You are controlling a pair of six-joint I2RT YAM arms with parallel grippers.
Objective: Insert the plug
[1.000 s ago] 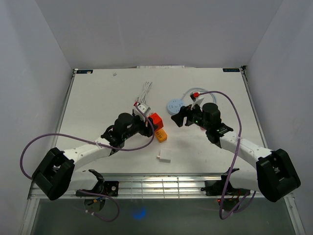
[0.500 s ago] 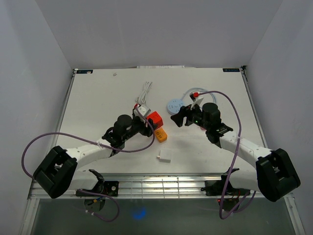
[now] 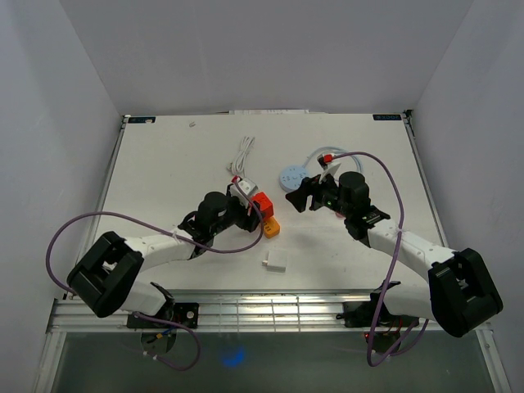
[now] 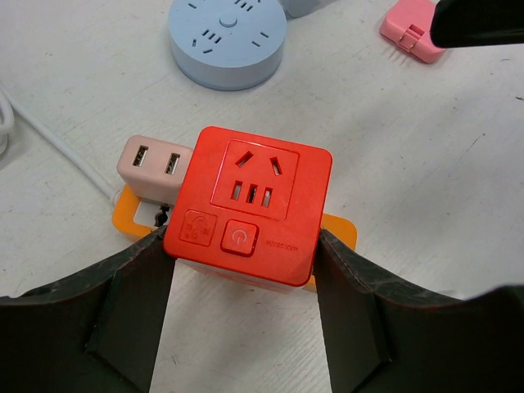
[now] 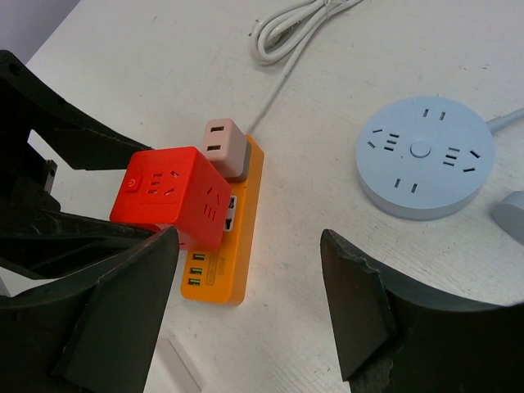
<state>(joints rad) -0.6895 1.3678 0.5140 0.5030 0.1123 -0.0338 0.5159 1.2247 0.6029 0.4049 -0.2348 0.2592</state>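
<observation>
A red cube socket [image 3: 260, 203] sits over the middle of an orange power strip [image 3: 271, 228], apparently against its top face. My left gripper [image 3: 250, 210] is shut on the cube, with one finger pressed on each side [image 4: 241, 239]. A pink adapter [image 4: 152, 164] is plugged into the strip just beyond the cube. In the right wrist view the cube [image 5: 168, 205] covers part of the strip [image 5: 221, 266], beside the pink adapter [image 5: 223, 143]. My right gripper [image 3: 300, 196] is open and empty, hovering to the right of the strip.
A round blue socket [image 3: 292, 176] lies behind the strip. A coiled white cable [image 3: 244, 151] runs to the strip from the back. A small white block [image 3: 274, 262] lies near the front edge. A pink part [image 4: 412, 29] lies near the blue socket.
My left gripper has carried the red cube down onto the orange strip. The right arm has not moved.
</observation>
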